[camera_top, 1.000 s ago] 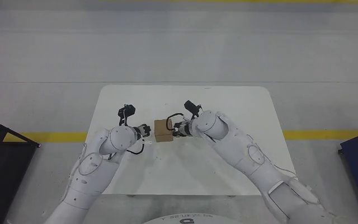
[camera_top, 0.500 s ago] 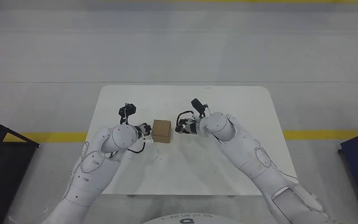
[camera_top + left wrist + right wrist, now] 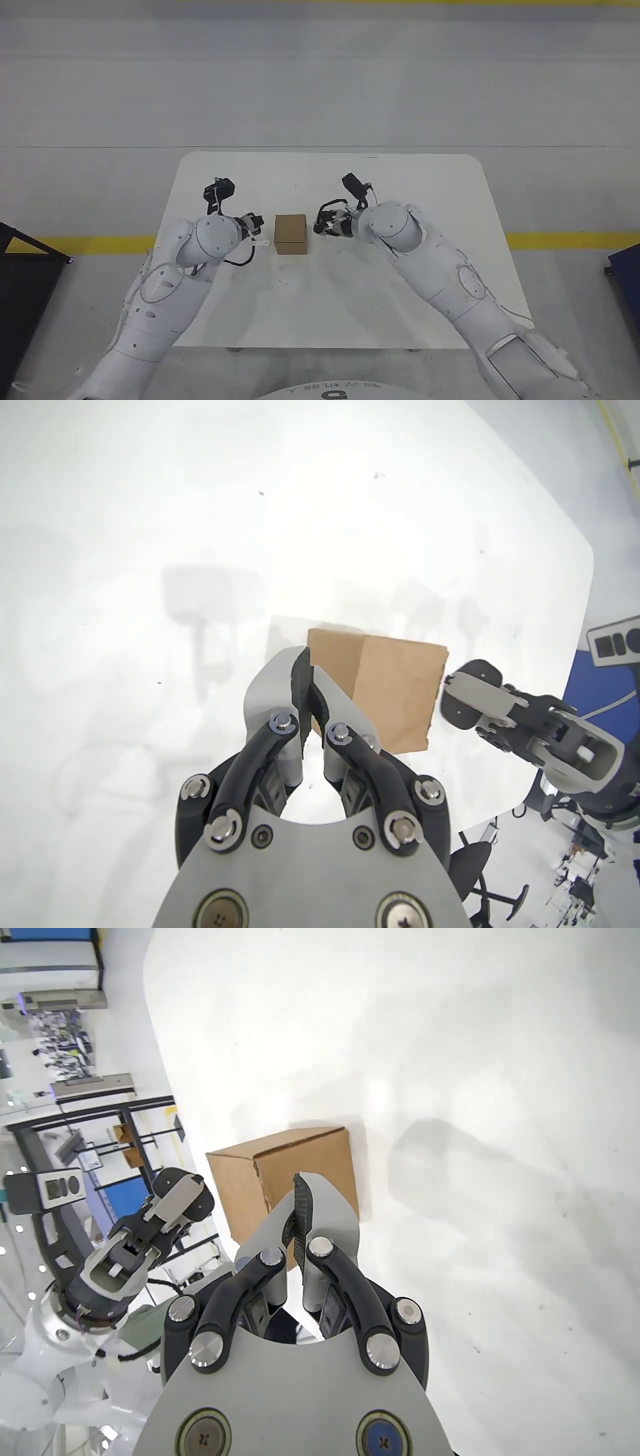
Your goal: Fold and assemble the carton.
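Observation:
A small brown carton [image 3: 290, 233] stands closed on the white table [image 3: 420, 200], near its middle. My left gripper [image 3: 257, 226] sits just left of the carton, a short gap away, its fingers shut on nothing. My right gripper [image 3: 322, 224] sits just right of it, also shut and empty. In the left wrist view the shut fingers [image 3: 306, 680] overlap the near corner of the carton [image 3: 400, 695], with the right gripper [image 3: 462, 700] beyond its far edge. In the right wrist view the carton [image 3: 310, 1153] stands past my shut fingers [image 3: 300, 1208], and the left gripper [image 3: 180, 1198] is beside it.
The table surface around the carton is bare white, with both arms reaching in over its near edge. A yellow floor line [image 3: 570, 240] runs past the table on both sides.
My right gripper has drawn back to the right, off the carton's side. My left gripper has pulled slightly left. The carton now stands square and free between them.

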